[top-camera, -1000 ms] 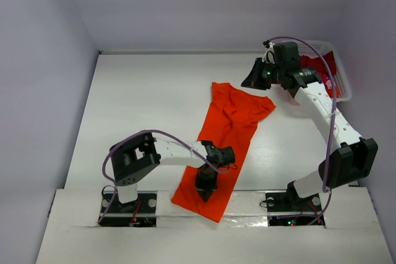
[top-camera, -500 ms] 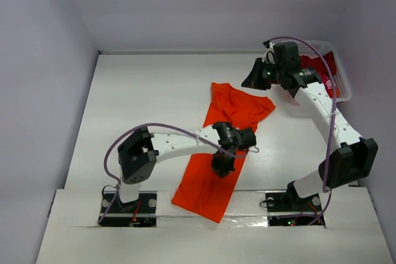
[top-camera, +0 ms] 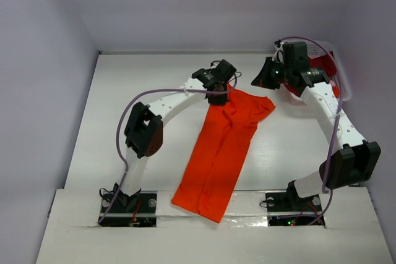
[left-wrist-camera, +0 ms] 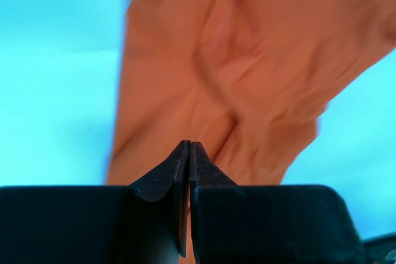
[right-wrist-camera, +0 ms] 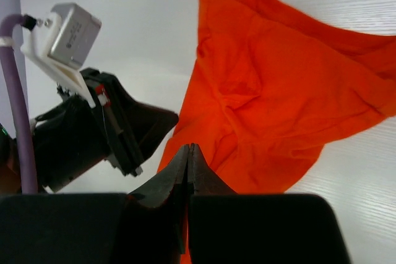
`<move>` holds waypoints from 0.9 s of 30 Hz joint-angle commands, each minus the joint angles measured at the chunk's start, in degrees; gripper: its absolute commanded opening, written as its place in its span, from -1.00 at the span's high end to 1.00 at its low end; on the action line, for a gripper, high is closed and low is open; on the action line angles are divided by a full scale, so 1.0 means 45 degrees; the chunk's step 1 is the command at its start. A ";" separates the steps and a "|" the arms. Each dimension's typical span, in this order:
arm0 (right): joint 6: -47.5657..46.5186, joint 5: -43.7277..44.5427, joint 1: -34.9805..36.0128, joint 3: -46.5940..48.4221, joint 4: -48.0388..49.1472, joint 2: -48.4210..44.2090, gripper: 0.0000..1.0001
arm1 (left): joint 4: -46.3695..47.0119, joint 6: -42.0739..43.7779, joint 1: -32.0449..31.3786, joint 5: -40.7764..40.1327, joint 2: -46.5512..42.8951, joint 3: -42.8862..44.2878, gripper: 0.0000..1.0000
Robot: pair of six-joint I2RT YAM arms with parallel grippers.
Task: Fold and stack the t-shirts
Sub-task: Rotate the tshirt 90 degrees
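The orange t-shirt [top-camera: 223,146] lies flat on the white surface [top-camera: 136,103] as a long, narrow strip. Its near end sits between my two arm bases, and its far end is rumpled, with a flap of cloth pointing right. My left hand [top-camera: 217,98] is at the far left corner of the shirt, its fingers pressed shut over the wrinkled cloth; I cannot tell whether it touches the cloth. My right hand [top-camera: 257,81] is also closed, holding nothing, just beyond the shirt's far right corner. Behind it a white lattice basket [top-camera: 342,85] stands at the far right, with a dark red t-shirt [top-camera: 323,66] inside.
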 commanded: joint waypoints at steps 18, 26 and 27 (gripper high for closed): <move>-0.0031 0.0226 -0.1501 -0.0512 -0.0207 -0.0416 1.00 | 0.3862 0.2243 0.0924 0.5068 0.3581 0.3173 1.00; -0.0109 0.0129 -0.1501 -0.0415 -0.0207 -0.0123 1.00 | 0.4291 0.2204 0.1042 0.6258 0.4675 0.3721 1.00; -0.0109 0.0109 -0.1501 -0.0415 -0.0207 -0.0065 1.00 | 0.4311 0.2184 0.1042 0.6337 0.4773 0.3683 1.00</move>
